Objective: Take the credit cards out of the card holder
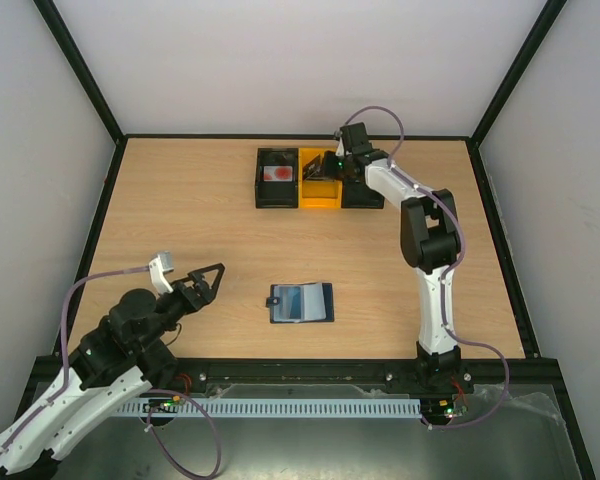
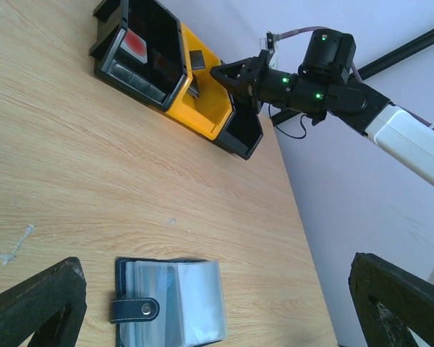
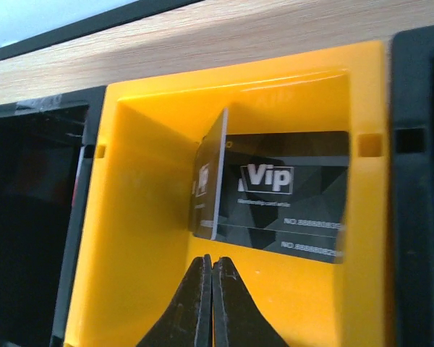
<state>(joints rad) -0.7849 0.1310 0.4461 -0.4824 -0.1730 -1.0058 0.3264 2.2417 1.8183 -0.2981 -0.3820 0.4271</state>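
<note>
"Where is everything lying?"

"The card holder [image 1: 301,302] is lying open on the table [image 1: 180,200], near my left gripper [image 1: 205,279], which I'm holding spread wide and empty. My right gripper [image 3: 211,262] is hanging over the yellow bin [image 3: 130,217], tips pressed together on nothing. At least three dark Vip cards [image 3: 289,188] are sitting in there, one leaning on its edge."

"Anything left in the holder?"

"What looks like a blue card [image 2: 166,285] is showing through the clear sleeves [image 2: 202,296]. I'm expecting it to be light, stiff and slick, and the sleeve soft and clingy. I'm thinking of pinching whatever edge is poking out, flat faces between the pads, while pinning the holder near its tab [image 2: 137,309], since so light a wallet would likely drag along."
</note>
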